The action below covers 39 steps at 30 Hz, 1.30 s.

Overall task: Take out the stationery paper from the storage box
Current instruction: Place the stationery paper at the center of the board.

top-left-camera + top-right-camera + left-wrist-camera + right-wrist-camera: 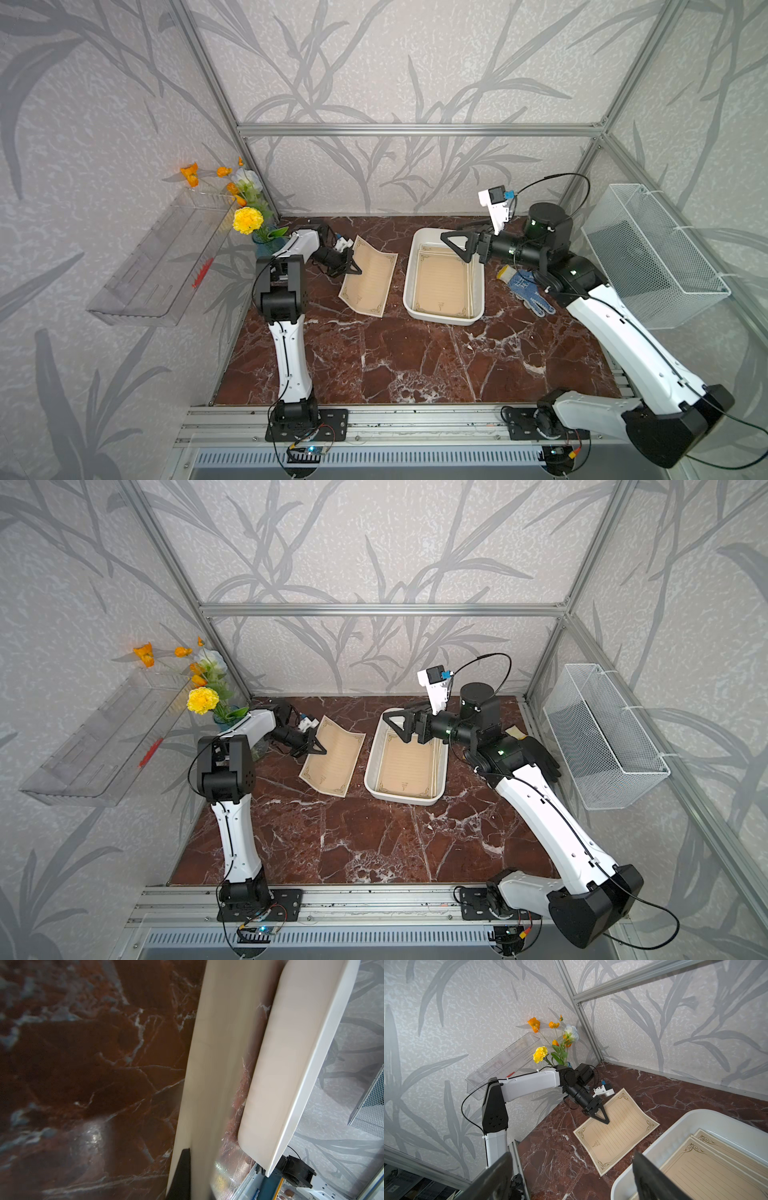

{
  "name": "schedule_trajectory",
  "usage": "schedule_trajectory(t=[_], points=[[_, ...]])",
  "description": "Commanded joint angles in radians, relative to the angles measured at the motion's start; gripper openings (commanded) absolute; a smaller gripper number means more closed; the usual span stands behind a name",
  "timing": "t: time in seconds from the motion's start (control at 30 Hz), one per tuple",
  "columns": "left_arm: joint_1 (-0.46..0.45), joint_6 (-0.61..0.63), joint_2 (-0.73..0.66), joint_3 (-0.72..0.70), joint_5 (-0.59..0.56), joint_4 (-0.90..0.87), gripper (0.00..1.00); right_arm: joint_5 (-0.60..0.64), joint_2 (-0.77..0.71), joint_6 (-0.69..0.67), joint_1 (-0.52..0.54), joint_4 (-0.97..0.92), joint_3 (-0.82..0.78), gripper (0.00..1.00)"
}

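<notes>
Left gripper [355, 271] pinches a stationery sheet [370, 289] just left of the storage box [409, 282]; lay it flat, then let go. Right gripper [459, 242] hangs wide open over the box's far end

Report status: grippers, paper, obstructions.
Left gripper shut on one stationery sheet, outside storage box. Right gripper open above box. More sheets inside. Work glove beside box, not blocking.

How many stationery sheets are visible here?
3 distinguishable: a loose sheet beside the storage box, pinched by the left gripper; a top sheet and a lower sheet overlapping inside it. More may be hidden beneath.
</notes>
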Motion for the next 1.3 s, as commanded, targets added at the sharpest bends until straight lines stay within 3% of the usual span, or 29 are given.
schedule_trajectory(t=[0.0, 0.4, 0.6, 1.27], points=[[-0.016, -0.057, -0.035, -0.037, -0.067, 0.042, 0.0, 0.021, -0.026, -0.014, 0.003, -0.014, 0.004, 0.89], [-0.015, -0.152, -0.108, -0.11, -0.185, 0.107, 0.07, 0.038, -0.045, -0.024, 0.004, -0.029, -0.001, 0.88], [-0.018, -0.155, -0.128, -0.13, -0.195, 0.124, 0.19, 0.037, -0.049, -0.022, 0.003, -0.031, -0.005, 0.88], [-0.032, -0.103, -0.074, -0.041, -0.338, 0.033, 0.2, 0.05, -0.053, -0.013, 0.003, -0.036, -0.016, 0.88]])
